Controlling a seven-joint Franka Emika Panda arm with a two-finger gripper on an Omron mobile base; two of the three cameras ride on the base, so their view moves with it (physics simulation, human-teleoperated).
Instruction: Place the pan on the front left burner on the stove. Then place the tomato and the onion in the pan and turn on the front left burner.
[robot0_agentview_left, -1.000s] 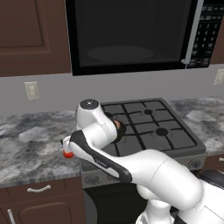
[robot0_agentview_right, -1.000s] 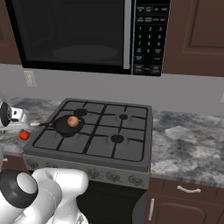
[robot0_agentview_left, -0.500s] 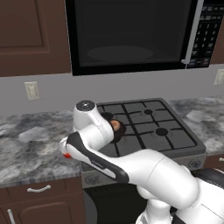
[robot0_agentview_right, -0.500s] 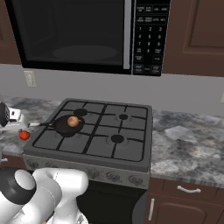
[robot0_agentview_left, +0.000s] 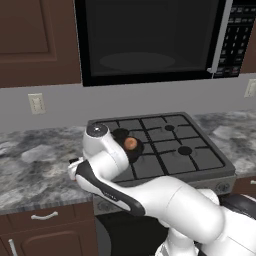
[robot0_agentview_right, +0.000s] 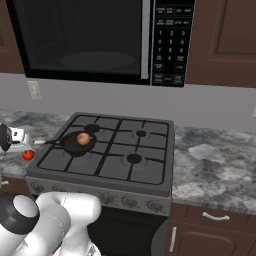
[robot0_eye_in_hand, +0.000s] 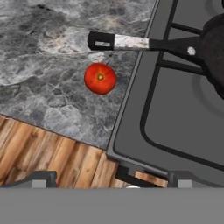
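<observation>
Tomato (robot0_eye_in_hand: 100, 78) sits unmoved on the counter (robot0_eye_in_hand: 52, 65); the gripper (robot0_eye_in_hand: 111, 178), jaws still apart, has shifted above it.

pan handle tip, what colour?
Black on the tip of the pan handle, then a silvery white band, the rest black. Shows best in the hand view.

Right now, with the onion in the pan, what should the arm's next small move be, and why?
Probably lower the open claw onto the tomato. The onion already sits in the pan on the stove, while the tomato lies on the counter beside the pan's handle.
</observation>
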